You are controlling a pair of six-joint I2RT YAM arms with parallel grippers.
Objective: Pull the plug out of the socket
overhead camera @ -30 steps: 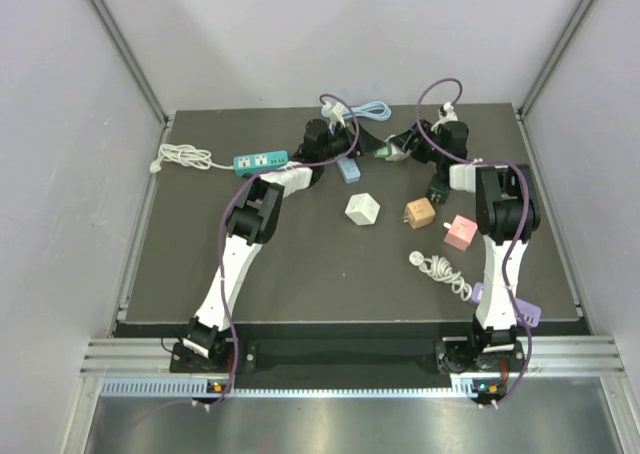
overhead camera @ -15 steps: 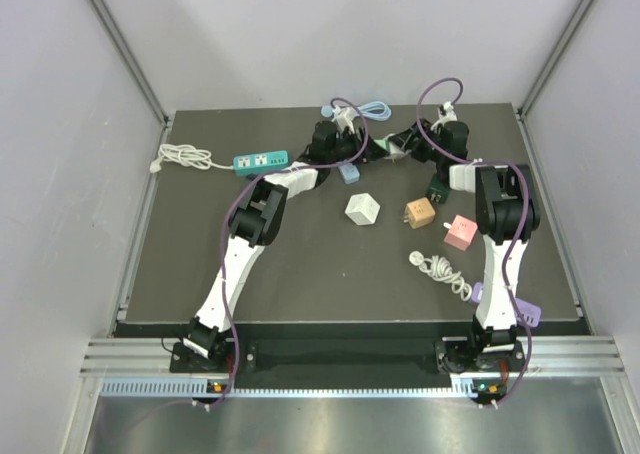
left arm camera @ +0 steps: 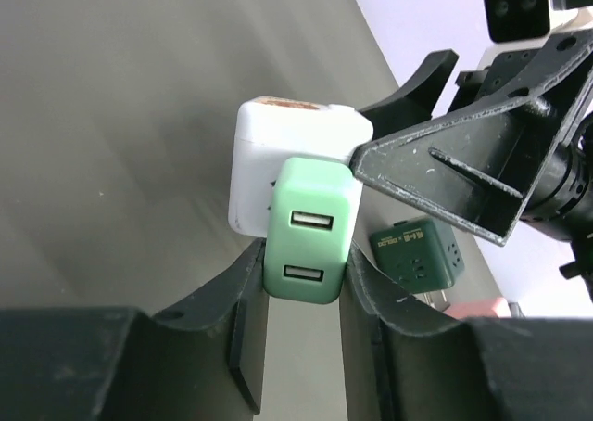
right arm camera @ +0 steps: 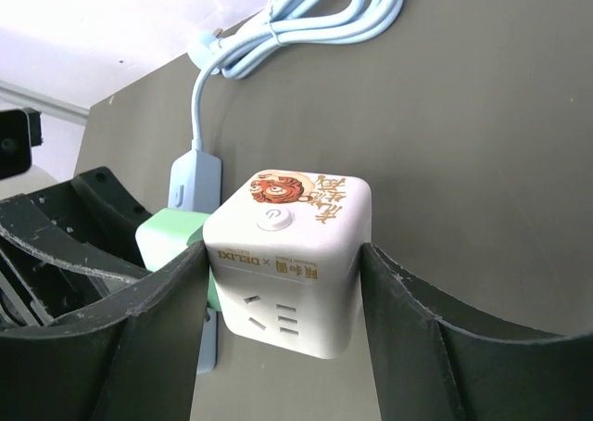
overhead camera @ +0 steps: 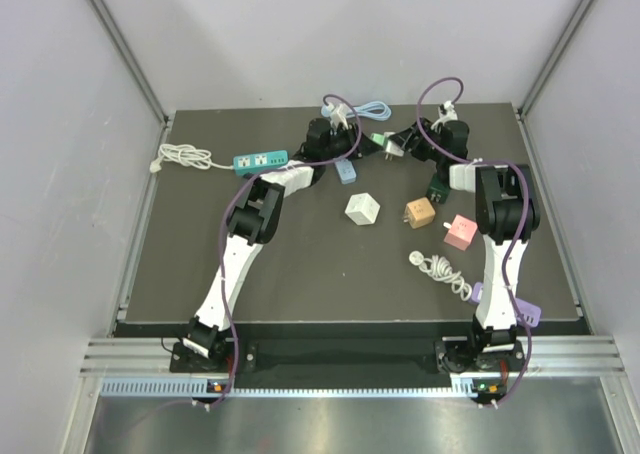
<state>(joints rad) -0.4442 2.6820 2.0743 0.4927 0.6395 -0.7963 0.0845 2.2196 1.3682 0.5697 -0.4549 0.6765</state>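
Dark grey matting covers the table (overhead camera: pixel 200 264), with pale walls around it. At the back centre of the top view the two arms meet over it.

The left gripper (left arm camera: pixel 306 259) has changed most. A second ago its jaws stood wide beside the green USB plug (left arm camera: pixel 309 231). Now they have drawn in and pinch the plug by its two flanks, low in the left wrist view. The right gripper (right arm camera: pixel 283 263) has barely altered and clamps the white cube socket (right arm camera: pixel 287 254) between its fingers. In the top view the pair has stayed in about the same place over the table.

The plug sits flush against the cube's face, so I judge it still seated. With each half now held by its own arm, the left gripper may still open and grip again before the pull apart.

The plug's prongs and the seam where it enters the cube are hidden in every view, so I cannot tell whether it has started to come free. From above, the joint is a small speck between the black fingers. The right wrist view shows only a sliver of the plug at the cube's left, in front of a light blue cable (right arm camera: pixel 306 22). A dark green cube socket (left arm camera: pixel 417 254) lies partly hidden behind the right-hand finger in the left wrist view.
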